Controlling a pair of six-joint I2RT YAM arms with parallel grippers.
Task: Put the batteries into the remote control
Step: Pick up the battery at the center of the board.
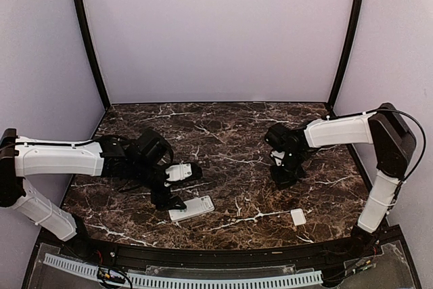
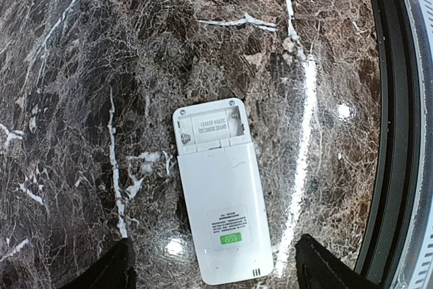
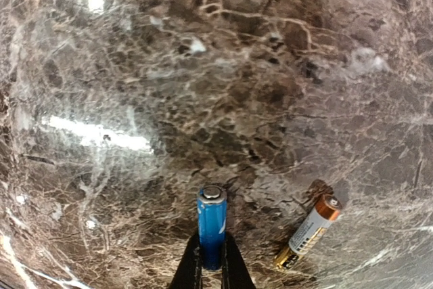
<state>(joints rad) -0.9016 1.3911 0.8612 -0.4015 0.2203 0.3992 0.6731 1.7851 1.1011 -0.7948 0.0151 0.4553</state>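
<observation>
My right tool [image 3: 211, 265] clamped on blue battery [image 3: 212, 221]; second battery [image 3: 308, 232] lies on table [image 3: 135, 65] nearby. Left tool [image 2: 216, 272] spread wide over remote control [image 2: 223, 201], back up.

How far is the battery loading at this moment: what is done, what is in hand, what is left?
Done: the remote control lies back up, its battery compartment uncovered and empty; the cover lies apart. In hand: the right gripper is shut on a blue battery. Remaining: seating it and the second battery lying beside it; the left gripper hangs open over the remote.
</observation>
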